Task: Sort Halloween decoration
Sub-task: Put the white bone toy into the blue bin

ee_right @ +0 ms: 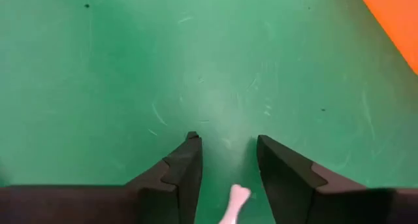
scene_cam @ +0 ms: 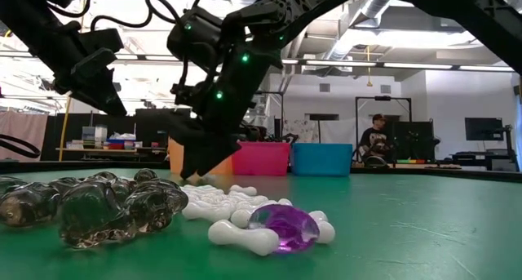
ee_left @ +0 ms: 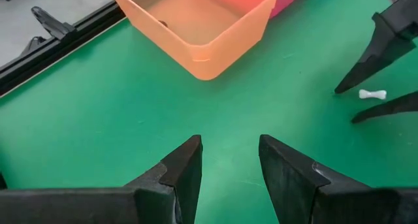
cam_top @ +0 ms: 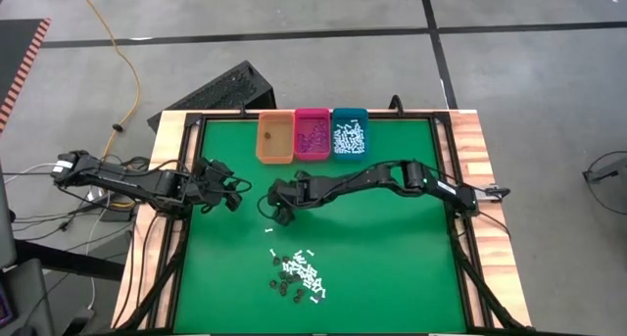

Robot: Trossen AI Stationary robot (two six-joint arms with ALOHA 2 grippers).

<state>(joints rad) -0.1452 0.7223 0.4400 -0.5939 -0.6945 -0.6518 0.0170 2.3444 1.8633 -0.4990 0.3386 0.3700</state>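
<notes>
The Halloween decoration [cam_top: 299, 274] lies as a loose heap of tiny white sticks, dark bits and a purple bit on the green desk [cam_top: 392, 238], toward the near edge and a little left of centre. In the low view the dark glassy pieces [scene_cam: 90, 202] bunch on one side, touching the white sticks [scene_cam: 236, 211], with one purple bit [scene_cam: 283, 227] resting on a stick at the front. A few white sticks lie scattered just beyond the heap. One single white stick [ee_right: 235, 201] lies on the desk between the spread fingers of the right gripper [cam_top: 277, 203], which is open and grips nothing; the same stick [ee_left: 373, 94] shows in the left wrist view between that gripper's two dark fingertips.

The right gripper hangs low over the middle of the desk, between the heap and the bins. The left gripper [cam_top: 230, 193] waits just beside it on the left, open and empty, pointing toward the orange bin [cam_top: 275, 137].

Three bins stand side by side, touching, along the far edge: the orange bin holding a single dark bit, the pink bin [cam_top: 313, 134] holding purple bits, the teal bin [cam_top: 349, 132] holding white sticks.

Open green surface spreads right of the heap and across the right half. A dark frame and wooden border [cam_top: 472, 169] run round the desk. In the room beyond, a person [scene_cam: 375, 141] sits far off.
</notes>
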